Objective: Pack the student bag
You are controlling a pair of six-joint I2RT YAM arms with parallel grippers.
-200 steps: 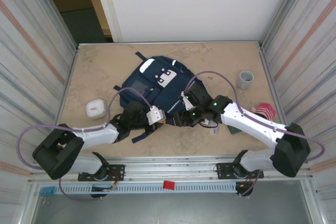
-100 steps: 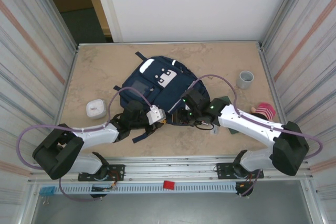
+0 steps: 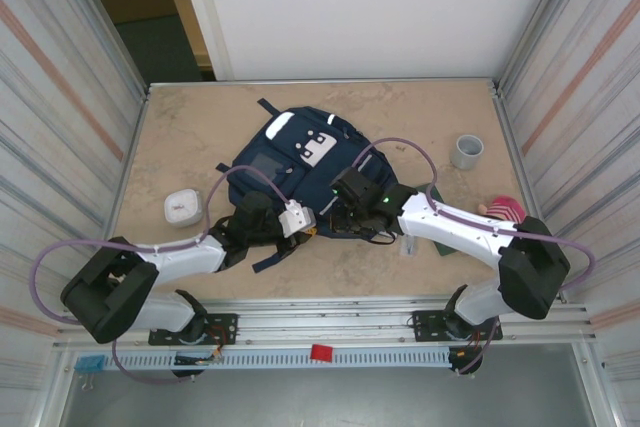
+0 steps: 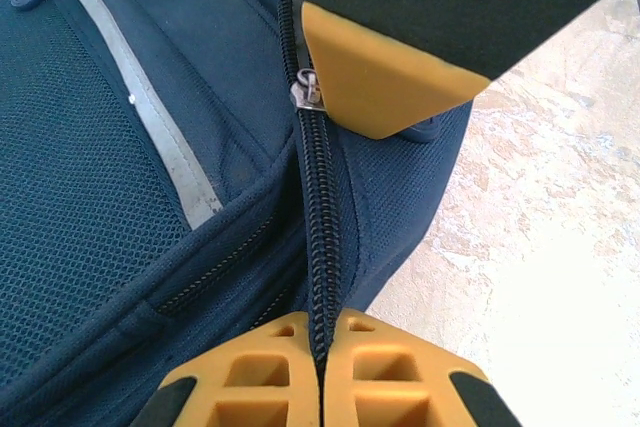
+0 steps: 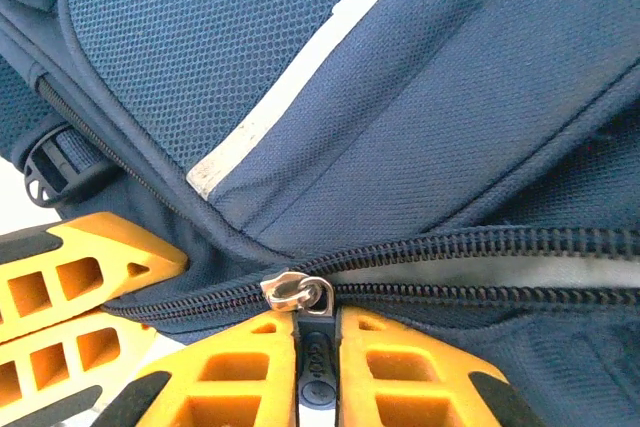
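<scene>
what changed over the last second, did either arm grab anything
The right gripper came down a little at the near edge of the student bag, turned, and closed on the zipper pull. The left gripper stays pinched shut on the bag's zipper seam. The bag, the grey cup and the white case have not moved.

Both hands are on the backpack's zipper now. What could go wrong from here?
1. The right hand pinches the thin black pull tab by its fingertips; it could slip out under a pull.
2. The left hand clamps the closed zipper right in line with the slider; running the slider that way could jam it against that hand.
3. The student bag lies loose on the table; a pull may drag it instead of moving the slider.
</scene>
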